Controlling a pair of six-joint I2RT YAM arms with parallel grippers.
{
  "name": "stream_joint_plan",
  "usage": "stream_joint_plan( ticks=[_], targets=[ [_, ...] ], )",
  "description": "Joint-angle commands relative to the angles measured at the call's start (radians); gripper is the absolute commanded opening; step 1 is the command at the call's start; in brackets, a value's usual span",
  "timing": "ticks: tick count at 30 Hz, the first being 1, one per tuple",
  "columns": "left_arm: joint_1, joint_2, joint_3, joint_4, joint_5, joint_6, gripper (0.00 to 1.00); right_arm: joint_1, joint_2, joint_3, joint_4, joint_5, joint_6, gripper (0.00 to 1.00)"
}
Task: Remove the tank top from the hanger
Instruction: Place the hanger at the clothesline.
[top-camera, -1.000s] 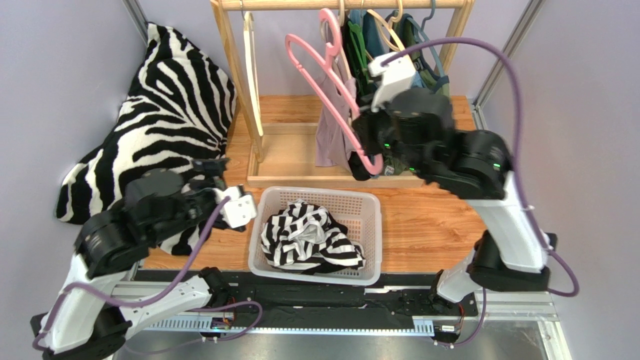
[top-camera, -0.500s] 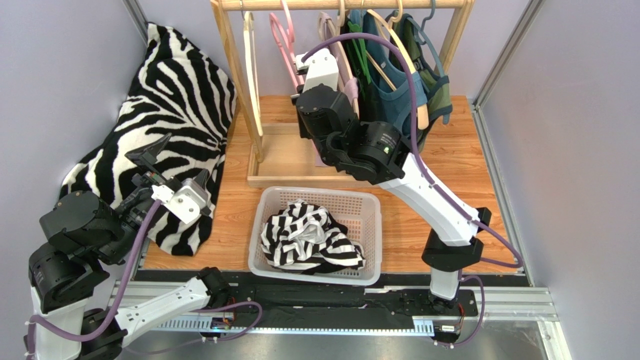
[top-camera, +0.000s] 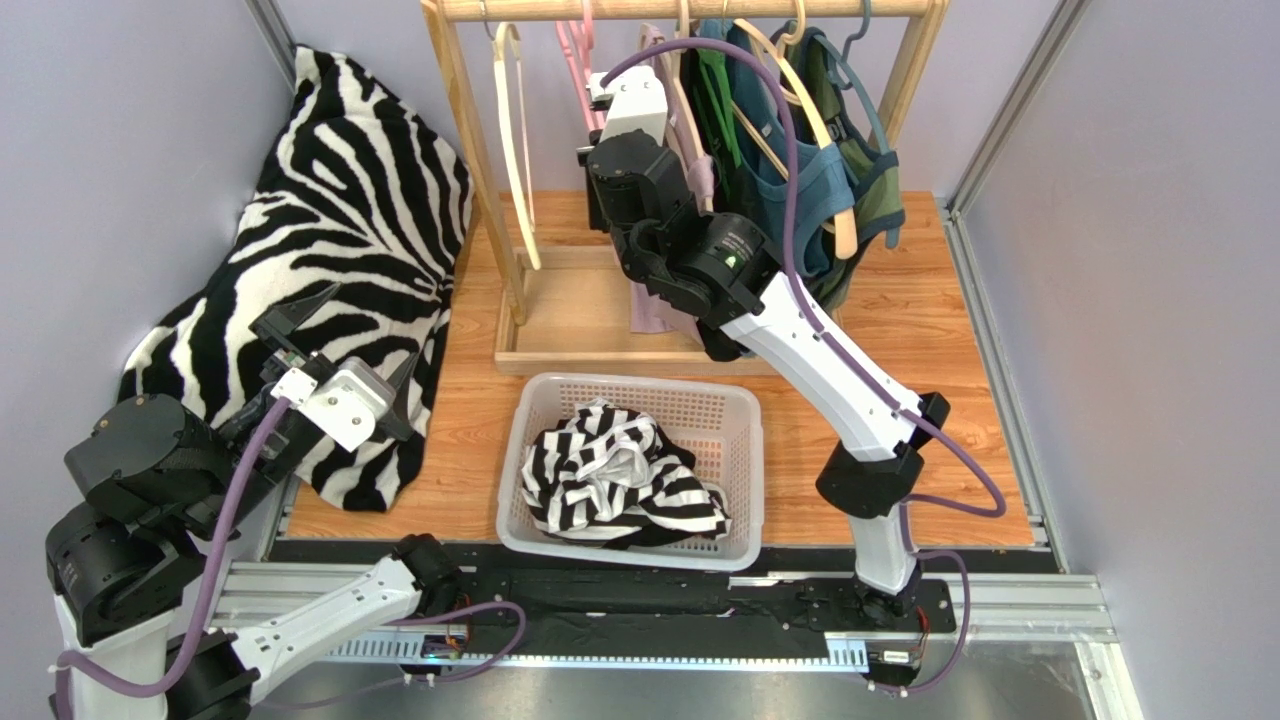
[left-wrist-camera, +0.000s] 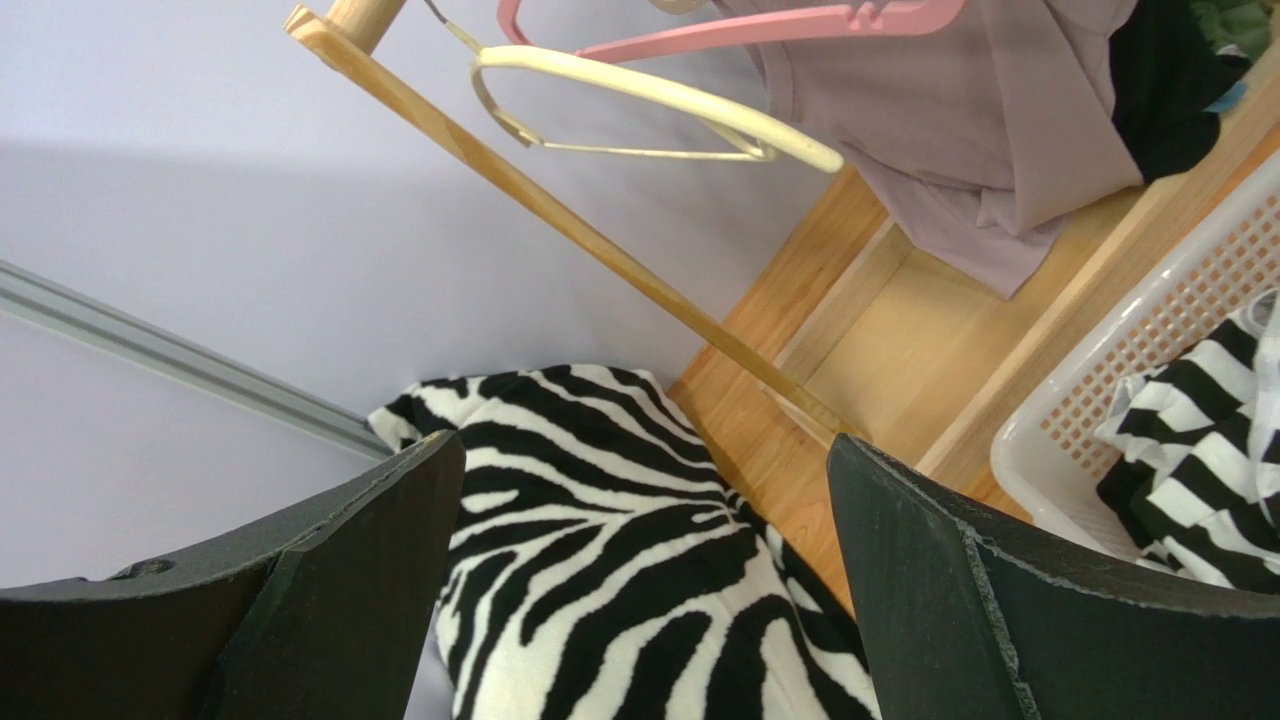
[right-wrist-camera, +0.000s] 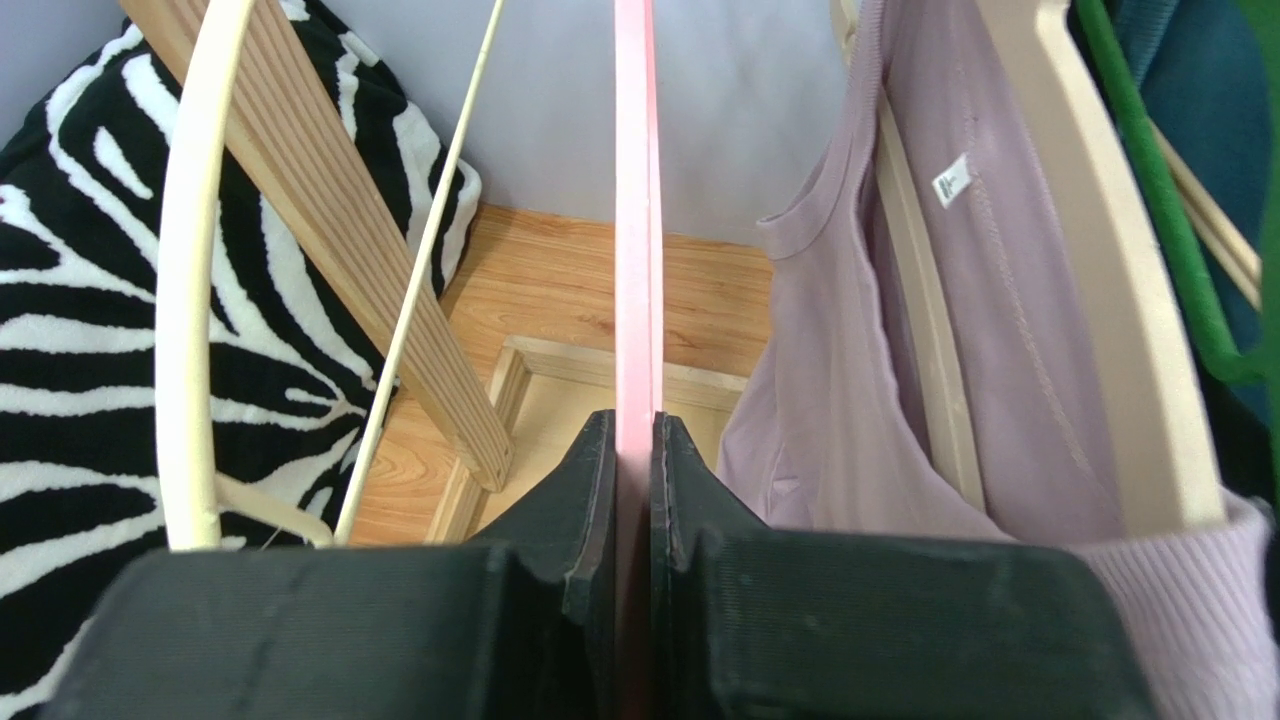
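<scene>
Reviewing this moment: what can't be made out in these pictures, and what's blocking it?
- right gripper: in the top view its own wrist hides the fingertips.
- pink hanger: hook cut off by the top edge in both wrist views.
- lilac tank top: shoulders cut off in the right wrist view, covered by the right arm in the top view; which hanger carries it is unclear.

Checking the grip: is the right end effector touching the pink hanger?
Touching. The right wrist view shows the right end effector closed on the pink hanger, both fingers pressed against its sides with no gap.
</scene>
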Motion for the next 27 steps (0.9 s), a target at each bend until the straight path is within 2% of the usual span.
stream_joint_plan(
  ticks=[1,15,27],
  targets=[
    [0.014,-0.009,0.004,0.004,0.033,-0.06,0.99,-0.027,0.011,0.031,0.116,-0.048,-0.005,0.0],
    [0.065,-0.006,0.01,-0.018,0.091,-0.12,0.99,-0.078,0.149,0.078,0.173,-0.158,0.031,0.0],
    [0.08,0.008,-0.001,-0.019,0.108,-0.126,0.99,-0.073,0.164,0.051,0.193,-0.167,-0.012,0.0]
  ],
)
